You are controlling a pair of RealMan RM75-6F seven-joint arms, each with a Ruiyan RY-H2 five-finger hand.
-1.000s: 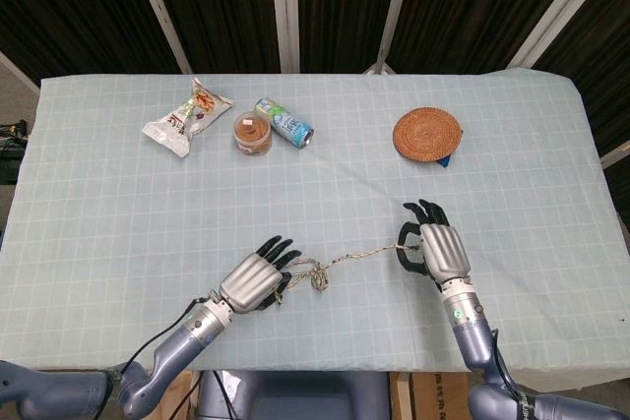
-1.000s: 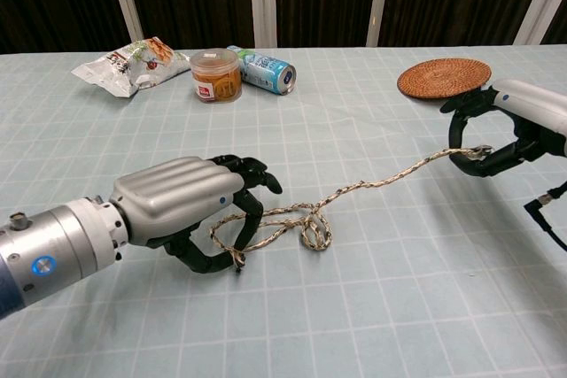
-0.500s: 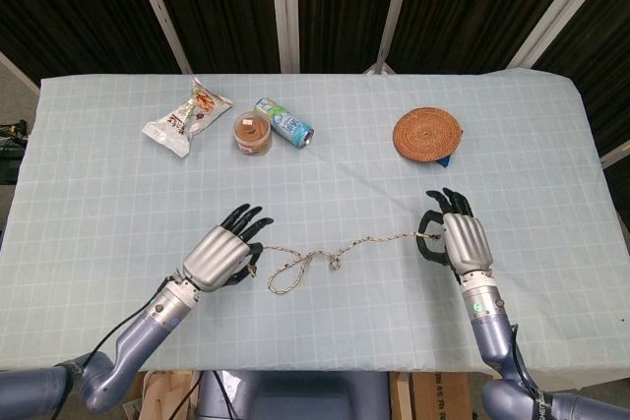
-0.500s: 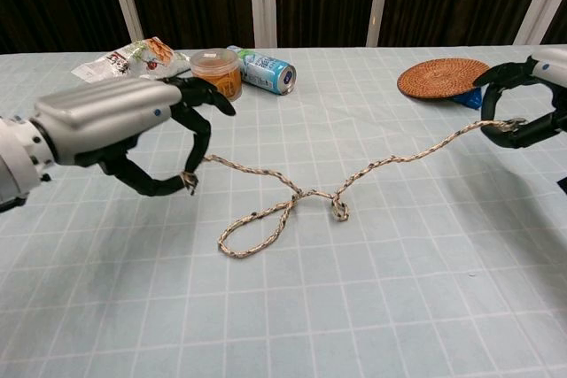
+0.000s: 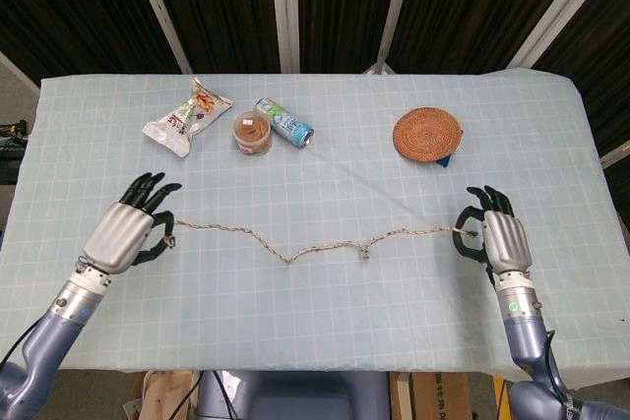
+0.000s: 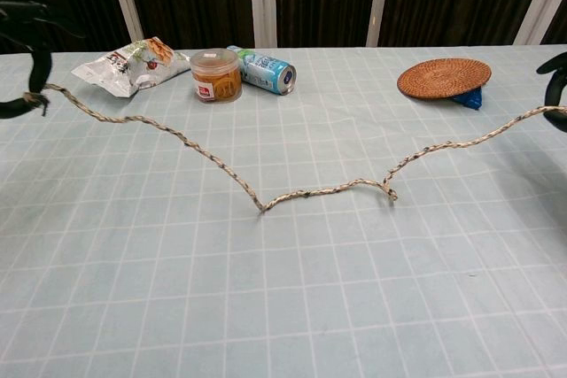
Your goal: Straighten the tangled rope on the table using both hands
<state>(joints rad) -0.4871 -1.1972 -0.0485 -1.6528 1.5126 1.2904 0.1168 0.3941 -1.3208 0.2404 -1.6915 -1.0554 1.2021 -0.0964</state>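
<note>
A thin braided rope (image 5: pixel 315 246) (image 6: pixel 292 194) lies stretched across the front of the table, sagging in the middle with a small kink near its right part. My left hand (image 5: pixel 130 234) pinches the rope's left end at the table's left front. In the chest view only the left hand's dark fingers (image 6: pixel 25 59) show at the left edge, holding that end lifted. My right hand (image 5: pixel 495 241) pinches the right end at the right front; in the chest view just its fingers (image 6: pixel 555 86) show at the right edge.
At the back left lie a snack bag (image 5: pixel 185 116), a brown-lidded jar (image 5: pixel 253 134) and a tipped can (image 5: pixel 285 122). A woven coaster (image 5: pixel 426 134) rests on something blue at the back right. A pale checked cloth (image 5: pixel 315 194) covers the table.
Both hands have moved apart, left hand far leftward and right hand rightward. The rope's loop and tangle have pulled out into one long, sagging line.
</note>
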